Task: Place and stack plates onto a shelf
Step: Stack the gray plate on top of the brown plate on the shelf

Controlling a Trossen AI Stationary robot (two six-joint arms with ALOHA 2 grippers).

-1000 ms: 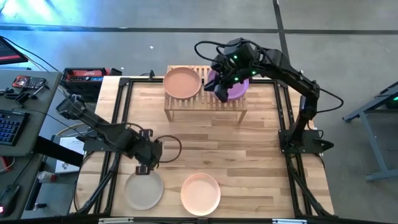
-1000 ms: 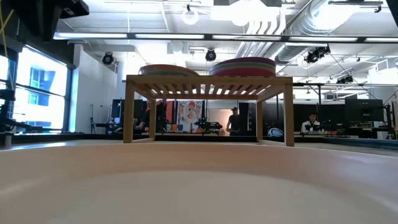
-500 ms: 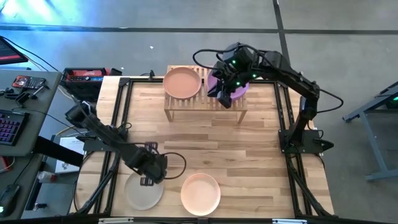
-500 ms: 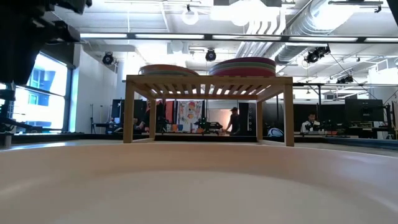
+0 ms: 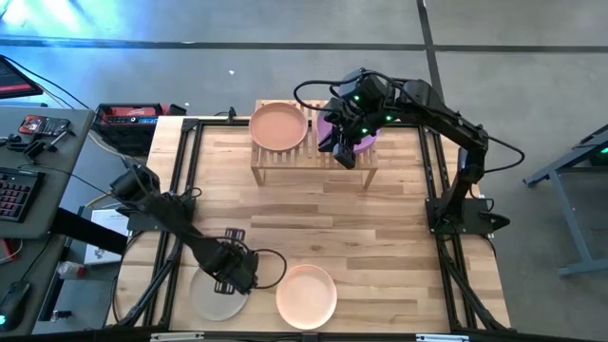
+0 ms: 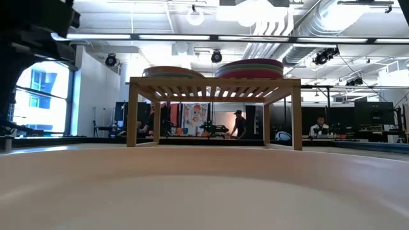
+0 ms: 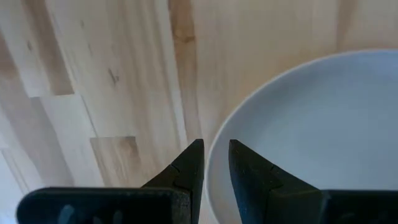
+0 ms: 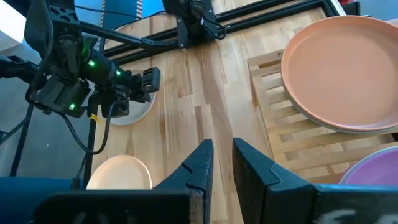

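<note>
The grey-beige plate [image 5: 213,296] [image 7: 311,137] lies flat on the table near the near edge. My left gripper [image 5: 230,275] [image 7: 215,146] is over its far-right rim, narrowly open, one finger outside the rim and one over the plate. Beside it lies the peach plate [image 5: 306,295], which fills the low view's foreground [image 6: 204,191]. The bamboo shelf [image 5: 313,163] [image 6: 214,83] carries a brown plate stack [image 5: 278,125] [image 8: 339,74] and a stack topped by the purple plate [image 5: 366,139] [image 8: 373,171]. My right gripper [image 5: 344,152] [image 8: 222,146] hovers at the shelf's near edge, narrowly open and holding nothing. My left gripper comes from above, pointing down, with its fingers on either side of the grey-beige plate's rim [image 7: 213,134]. I cannot tell whether they touch it. The plate lies flat on the table.
Bare wood lies between the shelf and the two near plates. Black frame rails [image 5: 180,190] run along the table's left and right sides. A cable loop [image 5: 271,261] trails beside my left gripper. People and desks show in the room behind the shelf [image 6: 239,121].
My left gripper has moved toward the table's near edge and slightly right, coming down over the grey-beige plate's rim. My right gripper has drawn back from above the purple stack toward the near edge of the shelf. The plates have stayed in place.
</note>
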